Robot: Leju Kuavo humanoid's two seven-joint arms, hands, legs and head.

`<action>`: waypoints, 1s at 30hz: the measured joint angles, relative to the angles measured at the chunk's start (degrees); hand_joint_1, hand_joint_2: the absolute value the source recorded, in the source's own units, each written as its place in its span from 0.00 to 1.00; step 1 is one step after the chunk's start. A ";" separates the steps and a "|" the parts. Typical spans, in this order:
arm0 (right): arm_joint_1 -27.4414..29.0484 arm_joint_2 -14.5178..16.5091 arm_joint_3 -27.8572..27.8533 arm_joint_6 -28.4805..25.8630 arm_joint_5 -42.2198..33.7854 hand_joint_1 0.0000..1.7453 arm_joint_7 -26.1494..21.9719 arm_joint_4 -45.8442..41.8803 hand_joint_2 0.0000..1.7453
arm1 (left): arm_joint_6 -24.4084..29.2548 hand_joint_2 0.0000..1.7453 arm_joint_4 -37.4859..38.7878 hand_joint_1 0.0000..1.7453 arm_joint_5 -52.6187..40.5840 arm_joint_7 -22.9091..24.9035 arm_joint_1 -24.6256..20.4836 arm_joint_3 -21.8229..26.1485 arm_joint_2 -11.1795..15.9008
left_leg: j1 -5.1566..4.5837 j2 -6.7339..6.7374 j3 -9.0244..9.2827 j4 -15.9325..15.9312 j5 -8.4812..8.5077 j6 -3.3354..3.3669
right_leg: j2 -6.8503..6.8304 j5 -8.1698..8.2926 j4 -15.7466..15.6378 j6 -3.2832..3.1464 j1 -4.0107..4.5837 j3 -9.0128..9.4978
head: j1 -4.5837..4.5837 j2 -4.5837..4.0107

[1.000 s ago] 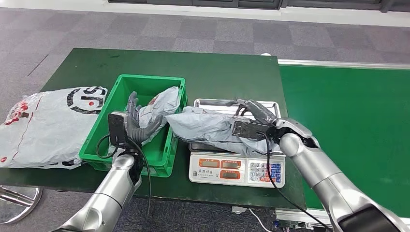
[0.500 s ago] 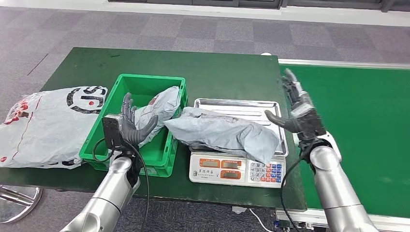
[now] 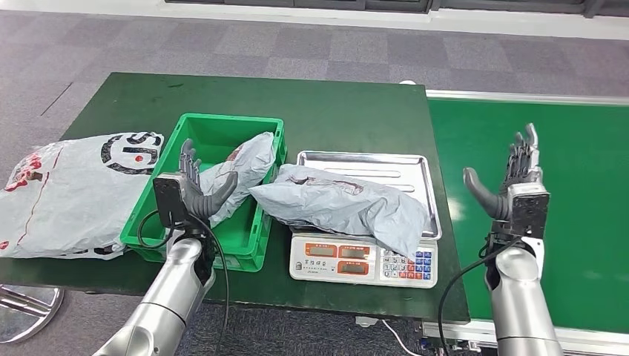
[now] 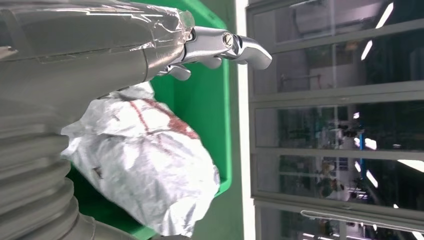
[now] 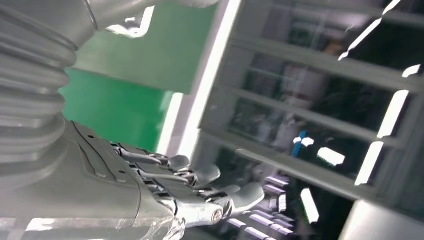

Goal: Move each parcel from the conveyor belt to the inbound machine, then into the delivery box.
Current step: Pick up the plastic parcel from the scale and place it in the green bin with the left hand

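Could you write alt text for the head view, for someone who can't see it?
A grey parcel lies on a scale beside a green box holding another parcel. The left hand and right hand are raised, open.

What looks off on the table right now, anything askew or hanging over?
The grey parcel on the scale lies skewed: one end overhangs the tray toward the green crate, another droops over the keypad. Both hands are open and clear of it.

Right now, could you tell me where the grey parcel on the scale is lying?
In the head view, the grey parcel lies across the scale's steel tray, right of the green box, with both hands off it.
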 joint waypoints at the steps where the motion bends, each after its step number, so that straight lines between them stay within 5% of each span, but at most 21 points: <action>1: -0.29 0.36 -0.11 -0.56 -0.28 0.00 -1.46 2.48 1.00 | 0.74 1.00 -0.63 0.00 -0.52 0.00 0.00 0.00 -0.03 | 0.00 0.00 0.00 0.00 0.00 0.00 | 0.00 0.00 0.00 0.00 0.00 0.00 | 0.00 0.00; 9: -1.88 2.14 -0.21 -2.08 -1.11 0.00 -6.07 15.02 1.00 | 3.70 1.00 -4.80 0.00 -2.38 -0.01 -0.03 -0.02 -0.14 | 0.00 -0.01 -0.01 0.01 0.00 0.00 | 0.00 0.00 0.00 0.00 0.00 -0.01 | 0.00 0.00; 15: -2.36 2.60 -0.21 -2.17 -1.12 0.00 -6.13 17.82 1.00 | 3.89 1.00 -5.56 0.00 -2.41 -0.01 -0.03 -0.03 -0.14 | 0.00 -0.01 -0.03 0.01 -0.01 0.00 | 0.00 -0.01 0.00 0.00 -0.01 -0.04 | -0.01 0.00; 23: -2.37 3.11 0.03 -6.15 0.77 0.00 -6.13 19.75 1.00 | 10.95 1.00 -10.63 0.00 -2.50 -0.02 -0.33 -3.52 -1.10 | 0.00 -0.04 -0.06 0.02 0.00 0.00 | -0.03 0.00 0.00 0.00 -0.01 -0.06 | -0.01 0.00; 26: -2.24 3.22 0.81 -7.67 0.20 0.00 -6.13 20.22 1.00 | 6.24 1.00 -11.53 0.00 -0.24 0.23 -1.43 -6.01 -2.25 | -0.01 -0.03 -0.07 0.05 0.00 0.00 | -0.03 0.00 0.00 0.01 -0.02 -0.09 | -0.01 0.00; 30: -2.31 3.20 2.56 -9.10 -0.59 0.00 -6.14 20.59 1.00 | -11.14 1.00 -5.05 0.00 -3.23 8.22 -6.71 -12.84 -4.00 | -0.01 -0.11 -0.17 0.09 0.03 0.06 | -0.11 0.03 -0.01 0.05 -0.02 -0.12 | 0.00 0.00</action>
